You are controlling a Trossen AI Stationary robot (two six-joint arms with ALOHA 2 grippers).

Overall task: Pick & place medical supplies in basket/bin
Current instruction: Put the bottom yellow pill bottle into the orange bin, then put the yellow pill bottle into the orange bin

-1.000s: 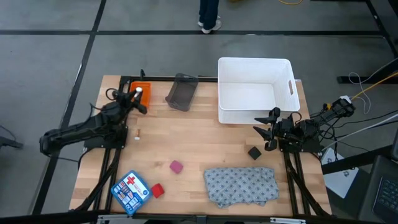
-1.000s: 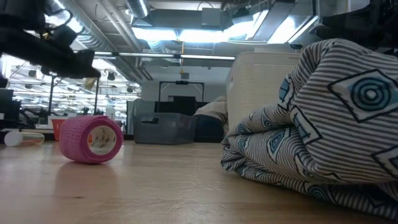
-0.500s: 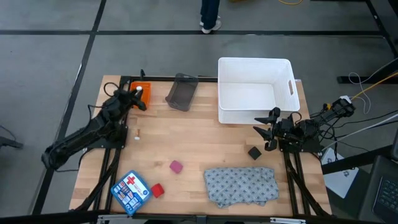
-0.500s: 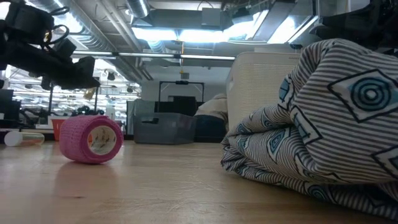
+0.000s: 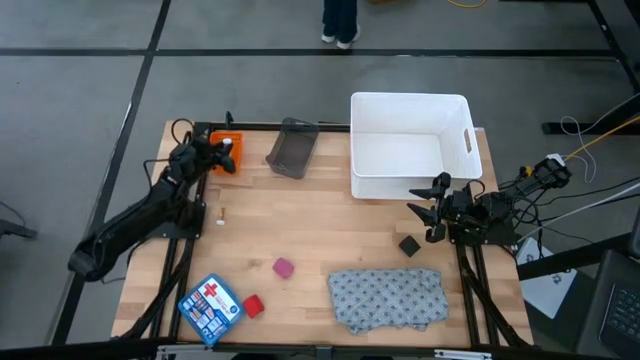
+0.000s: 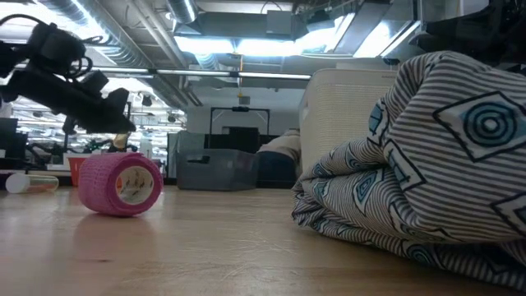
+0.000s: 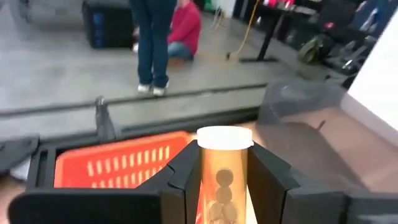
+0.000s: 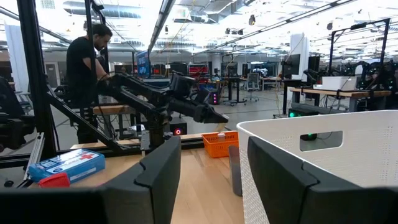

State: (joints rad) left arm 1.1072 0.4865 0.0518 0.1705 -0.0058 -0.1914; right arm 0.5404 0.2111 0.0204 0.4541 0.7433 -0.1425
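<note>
My left gripper [image 5: 224,155] [image 7: 225,160] hangs over the orange basket [image 5: 228,143] [image 7: 118,163] at the table's far left corner, shut on an amber pill vial [image 7: 221,177] with a white cap. In the low view the left gripper [image 6: 111,115] shows above the pink roll [image 6: 121,184]. A tiny vial [image 5: 222,214], the pink roll [image 5: 284,267], a red roll [image 5: 252,306], a black block [image 5: 408,245] and the grey patterned cloth [image 5: 388,297] [image 6: 427,156] lie on the table. My right gripper [image 5: 428,208] [image 8: 211,174] waits open at the right edge, beside the white bin [image 5: 410,145]. My left gripper pinches the amber vial by its body [image 7: 219,186] between the two fingers [image 7: 180,180]. The vial lies along the fingers, and its white cap [image 7: 224,137] stands out past their ends. It is lifted clear, above the orange basket.
A grey tray [image 5: 292,148] sits between the orange basket and the white bin. A blue first-aid box [image 5: 210,308] lies at the near left corner. A person [image 7: 155,37] stands on the floor beyond the far edge. Bare wood [image 5: 320,225] spans the middle.
My left gripper, still shut on the vial, has moved a little toward the far edge over the orange basket and has come down steadily in the low view. The right arm has kept still.
</note>
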